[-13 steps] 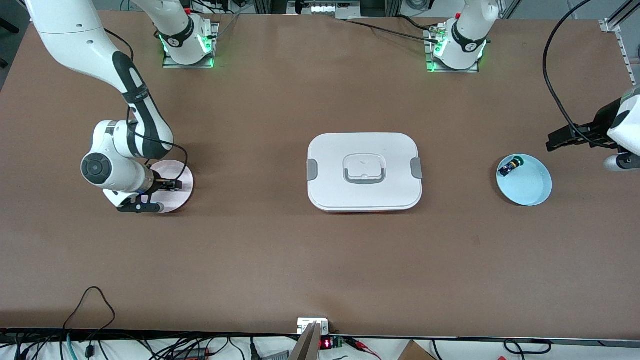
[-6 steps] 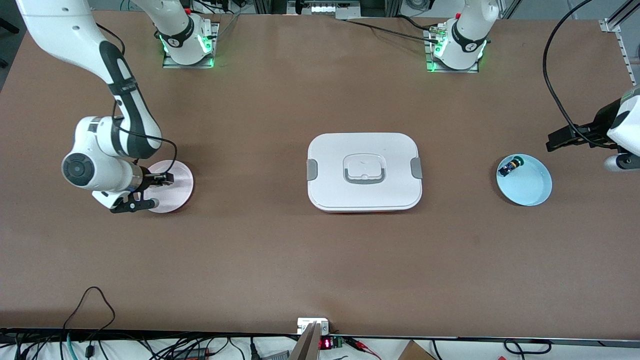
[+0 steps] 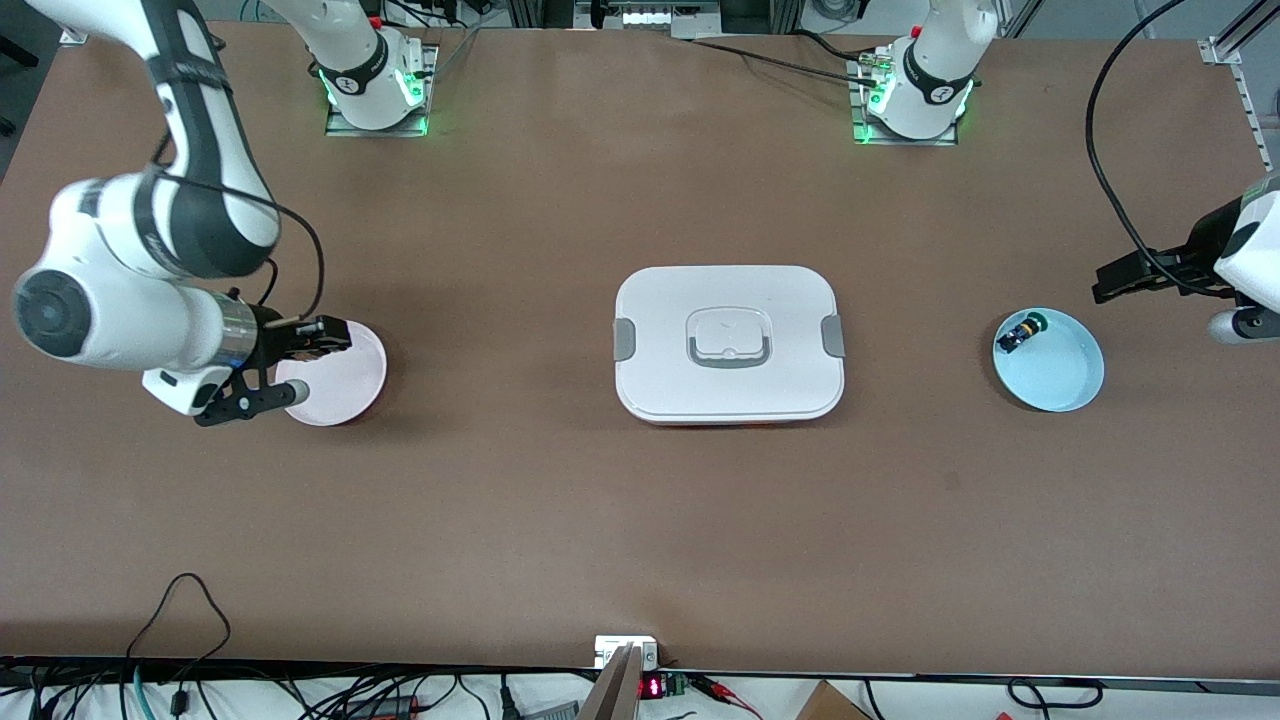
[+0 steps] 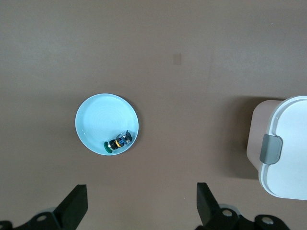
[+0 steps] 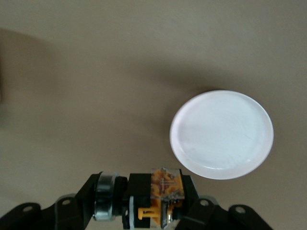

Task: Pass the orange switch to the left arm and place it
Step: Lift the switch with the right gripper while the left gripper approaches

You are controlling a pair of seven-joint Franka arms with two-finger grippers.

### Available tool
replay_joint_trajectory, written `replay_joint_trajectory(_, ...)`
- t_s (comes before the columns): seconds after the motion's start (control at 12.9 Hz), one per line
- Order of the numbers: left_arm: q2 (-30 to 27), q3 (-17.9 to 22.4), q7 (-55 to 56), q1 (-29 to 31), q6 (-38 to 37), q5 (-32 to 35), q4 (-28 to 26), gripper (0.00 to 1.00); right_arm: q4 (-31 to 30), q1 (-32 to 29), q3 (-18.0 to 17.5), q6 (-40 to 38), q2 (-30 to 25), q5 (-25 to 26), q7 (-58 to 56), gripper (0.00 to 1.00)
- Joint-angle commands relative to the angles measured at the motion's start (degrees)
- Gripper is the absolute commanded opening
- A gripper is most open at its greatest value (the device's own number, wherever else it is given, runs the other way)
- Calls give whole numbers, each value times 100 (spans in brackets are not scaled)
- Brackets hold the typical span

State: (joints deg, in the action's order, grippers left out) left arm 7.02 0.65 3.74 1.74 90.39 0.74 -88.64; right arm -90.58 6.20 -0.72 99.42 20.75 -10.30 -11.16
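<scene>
The right gripper is up in the air over the edge of the pink plate, at the right arm's end of the table. Its jaws are closed on the orange switch, and the right wrist view shows the switch squeezed between the black fingers, with its silver ring sticking out at one side. In the front view the switch is too small and dark to make out well, so it may be only partly seen there. The pink plate is round and sits flat on the brown table. The box is white with grey latches on two sides and a grey handle dip in the lid. It sits in the middle of the table, well apart from both plates. The blue plate is at the left arm's end of the table. A small switch with a green cap lies in it, close to the rim on the side farther from the front camera. The left gripper waits in the air over bare table just beside the blue plate, toward the arm bases. Its jaws are wide open and hold nothing. The left wrist view shows its two black fingers spread apart, with the blue plate and a corner of the box below.
</scene>
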Motion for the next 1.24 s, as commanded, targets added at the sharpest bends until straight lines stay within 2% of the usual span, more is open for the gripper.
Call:
replay_joint_trajectory(0.0,28,5,-75,55,-100,-284,66,100,312,-40,-200,-125,-176,-349,-473,5)
replay_joint_trajectory(0.15,63,14,-75,160,-109,-583,58,100,575,-5,-314,-116,-195,-804,-974,2)
replay_joint_trajectory(0.31,89,144,-84,213,-206,-1065,40,100,576,13,-323,-11,-256,-1628,-1150,2)
replay_joint_trajectory(0.54,151,268,-84,222,-372,-1846,-30,100,550,179,-341,95,-274,-2780,-2929,2)
replay_joint_trajectory(0.77,273,356,-84,318,-426,-3645,-503,100,445,355,-341,95,-256,-3774,-4365,2)
replay_joint_trajectory(0.93,326,357,-93,318,-408,-4911,-960,100,418,487,-341,95,-160,-4731,-4884,1)
replay_joint_trajectory(1.16,475,296,-137,222,-364,-7229,-1680,100,418,890,-341,471,95,-5927,-6156,1)
